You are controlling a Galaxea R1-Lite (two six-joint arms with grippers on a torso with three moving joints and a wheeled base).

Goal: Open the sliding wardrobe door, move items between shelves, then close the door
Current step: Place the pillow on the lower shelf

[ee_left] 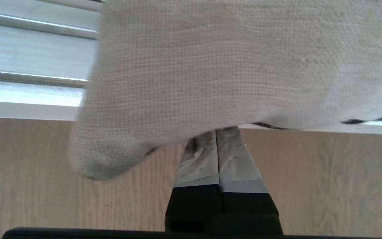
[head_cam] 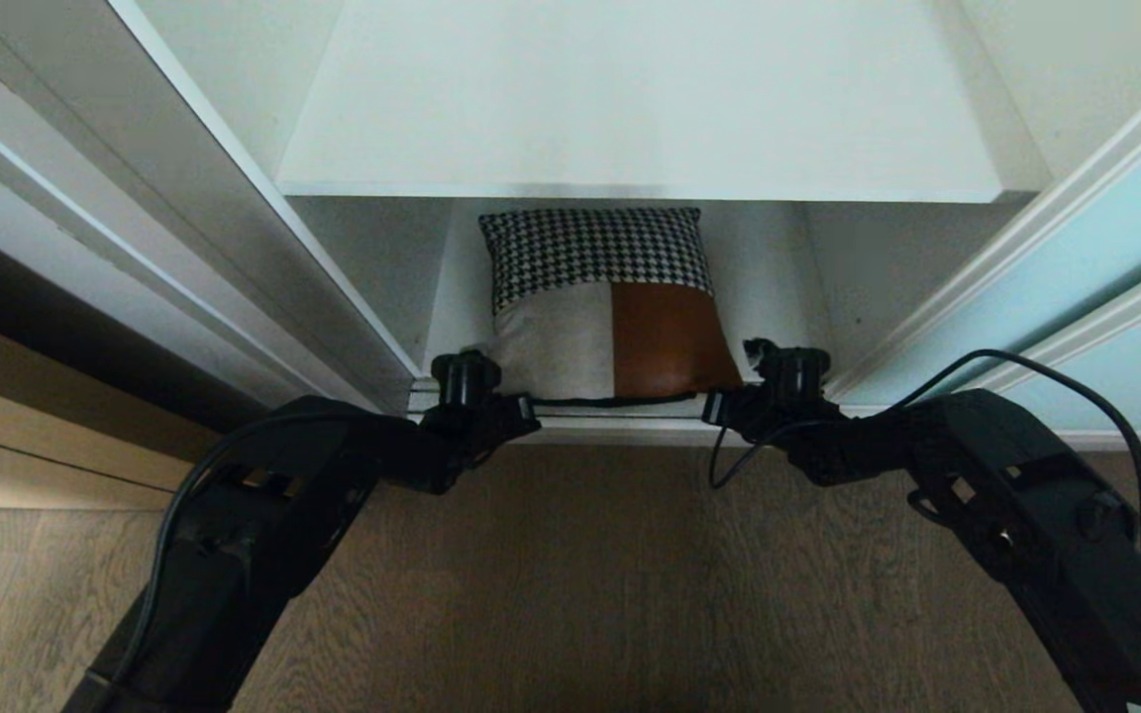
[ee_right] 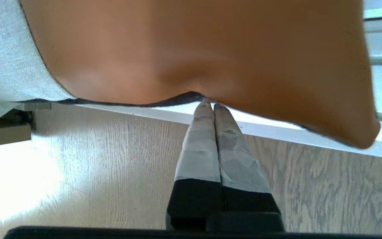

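Two black arms reach toward the open wardrobe from either side, over a wood-grain floor [head_cam: 570, 594]. On the robot's right the sliding door [head_cam: 1105, 248], frosted pale blue in a slim pale frame, stands pushed aside; on the left a white frame edge [head_cam: 234, 248] runs up the opening. Silver tracks [ee_left: 31, 78] line the white sill [head_cam: 620, 428] along the front of the wardrobe, between the floor and the cushion.

Inside, a wide white shelf [head_cam: 630, 109] spans the upper part and overhangs the lower compartment. On the bottom board beneath it lies the cushion [head_cam: 610, 307], its houndstooth strip toward the back, cream and rust-brown panels toward the front, the front edge at the sill.

At the cushion's front left corner sits the left gripper [ee_left: 216, 131], its taped fingers [ee_left: 234, 159] pressed together with the tips tucked under the cream fabric. At the front right corner, the right gripper [ee_right: 211, 105] has its fingers [ee_right: 199, 149] closed tight as well, tips touching the black piping under the brown panel. Whether either actually pinches the fabric cannot be told.
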